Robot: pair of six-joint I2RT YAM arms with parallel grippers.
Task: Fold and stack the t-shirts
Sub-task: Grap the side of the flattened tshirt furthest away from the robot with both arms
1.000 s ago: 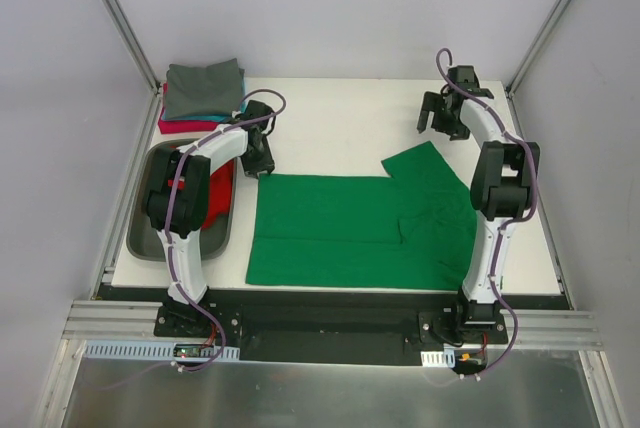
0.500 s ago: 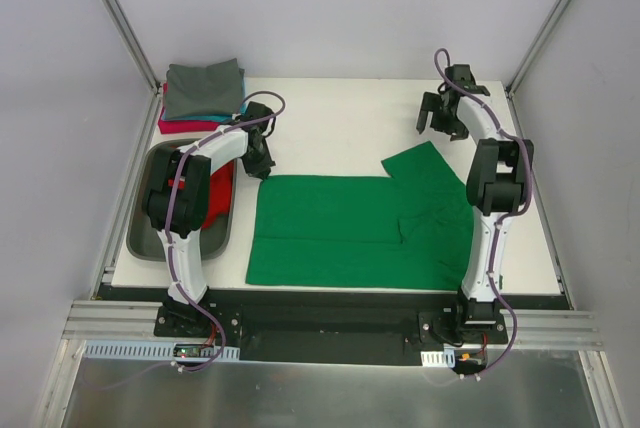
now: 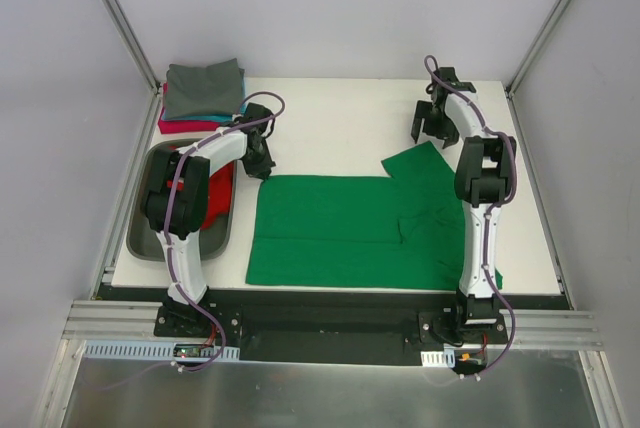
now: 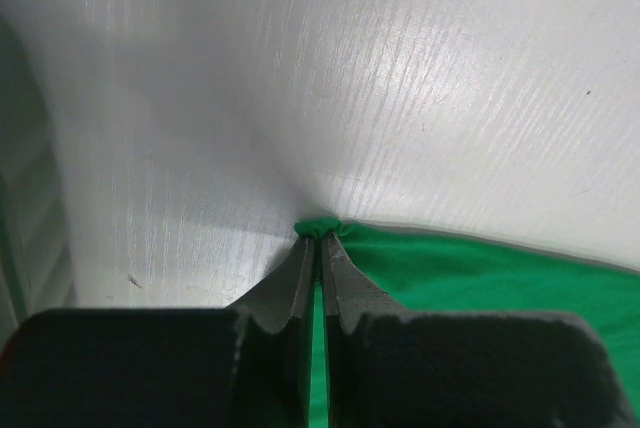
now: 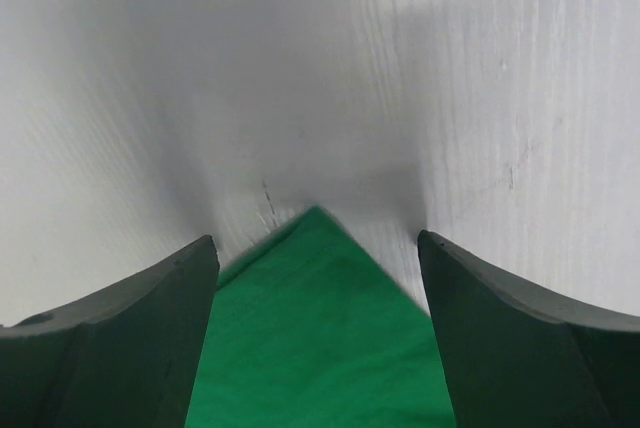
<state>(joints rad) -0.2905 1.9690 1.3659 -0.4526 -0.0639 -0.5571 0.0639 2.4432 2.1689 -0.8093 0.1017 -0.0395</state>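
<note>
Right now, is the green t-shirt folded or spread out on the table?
Partly folded: the green t-shirt's near side is folded in over its body, the far side not yet.

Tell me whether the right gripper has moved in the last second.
Yes. The right gripper has come down at the sleeve tip of the green t-shirt, jaws open.

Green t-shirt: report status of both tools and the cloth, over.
Left tool shut on green t-shirt corner. Right tool open astride sleeve tip, not gripped. Nothing blocking.
</note>
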